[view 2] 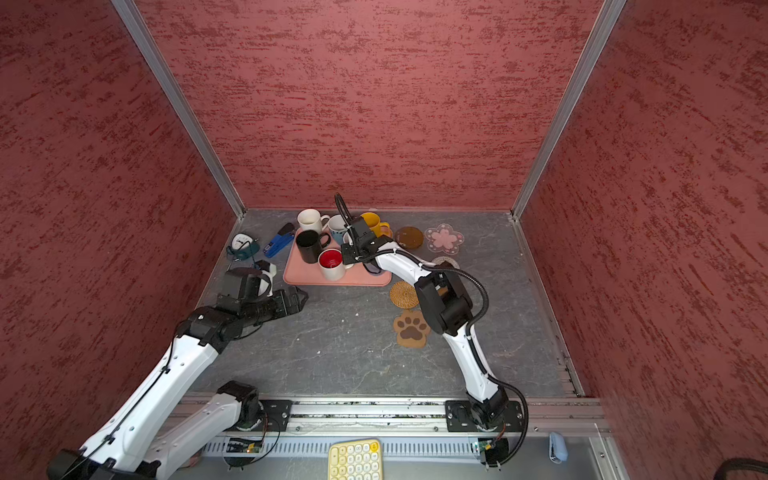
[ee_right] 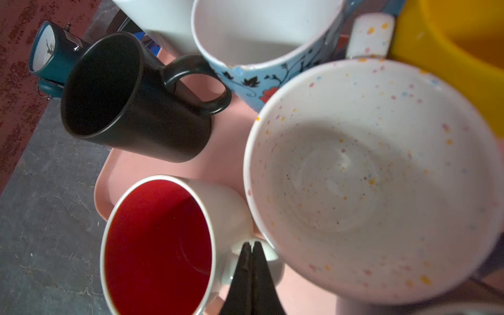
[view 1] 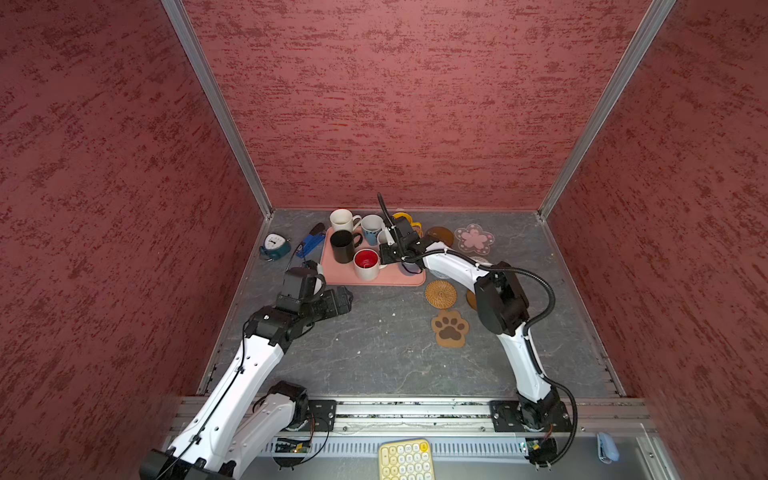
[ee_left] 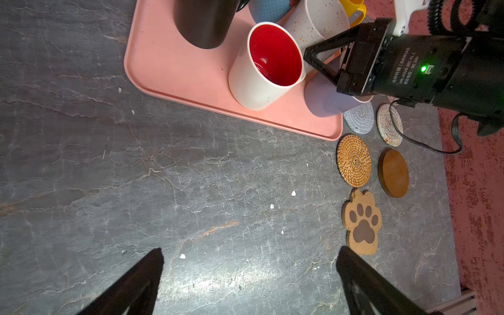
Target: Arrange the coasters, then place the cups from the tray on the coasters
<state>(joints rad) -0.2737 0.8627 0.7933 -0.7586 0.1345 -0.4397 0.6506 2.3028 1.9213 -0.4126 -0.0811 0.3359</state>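
Hemming closed right fingers: red-inside mug, speckled mug | left fingers spread apart

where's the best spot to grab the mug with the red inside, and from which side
Probably the handle, pinched from above from the right: the mug stands upright at the tray's near edge, its handle facing the right gripper, while the speckled mug crowds its body.

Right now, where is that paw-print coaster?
In both top views the paw-print coaster lies flat on the table, right of centre, just nearer the camera than the round rattan coaster.
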